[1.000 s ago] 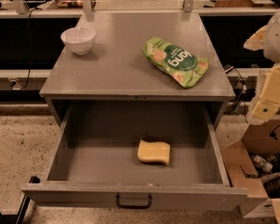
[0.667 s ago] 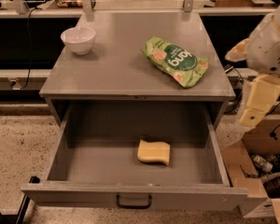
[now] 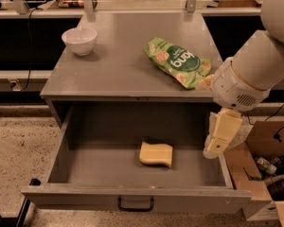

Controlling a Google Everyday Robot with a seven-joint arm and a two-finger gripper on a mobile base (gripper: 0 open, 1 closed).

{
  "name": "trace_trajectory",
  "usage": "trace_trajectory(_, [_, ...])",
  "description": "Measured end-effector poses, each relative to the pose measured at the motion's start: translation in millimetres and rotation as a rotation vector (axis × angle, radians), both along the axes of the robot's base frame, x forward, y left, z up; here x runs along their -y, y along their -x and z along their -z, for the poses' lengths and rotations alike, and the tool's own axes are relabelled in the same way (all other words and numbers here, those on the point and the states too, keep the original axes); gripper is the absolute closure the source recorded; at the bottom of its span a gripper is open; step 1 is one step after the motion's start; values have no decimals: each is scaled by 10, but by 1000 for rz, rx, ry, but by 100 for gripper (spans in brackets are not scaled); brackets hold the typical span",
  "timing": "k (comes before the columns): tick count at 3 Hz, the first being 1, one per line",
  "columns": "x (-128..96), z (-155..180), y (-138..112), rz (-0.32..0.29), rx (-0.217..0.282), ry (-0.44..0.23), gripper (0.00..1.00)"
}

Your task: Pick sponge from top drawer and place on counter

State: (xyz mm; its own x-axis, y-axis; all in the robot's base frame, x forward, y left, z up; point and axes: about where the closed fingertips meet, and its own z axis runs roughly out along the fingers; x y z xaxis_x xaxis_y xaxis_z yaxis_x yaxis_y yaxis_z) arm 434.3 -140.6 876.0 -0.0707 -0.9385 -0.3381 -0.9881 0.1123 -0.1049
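The end effector (image 3: 221, 135) hung at the right of the frame, over the right wall of the open top drawer (image 3: 85, 200) and below the front edge of the table (image 3: 118, 70). It was wide open. The sponge (image 3: 156, 154) lay flat on the drawer floor near the lower middle of the frame, well apart from the end effector and from every wall.

The step in hand looked like the reach. Done well, it would shift left until directly above the sponge, keep clear of the table's lip, descend straight, and close gently across the soft block's shorter width.
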Motion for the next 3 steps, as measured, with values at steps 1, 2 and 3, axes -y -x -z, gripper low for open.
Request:
trace_trajectory(1, [-59,120,-114,16,-2,-2,0])
trace_trajectory(2, [-67,490,-162,47,-15,-40,0])
trace_trajectory(3, [-160,912,-339,65,38,-99,0])
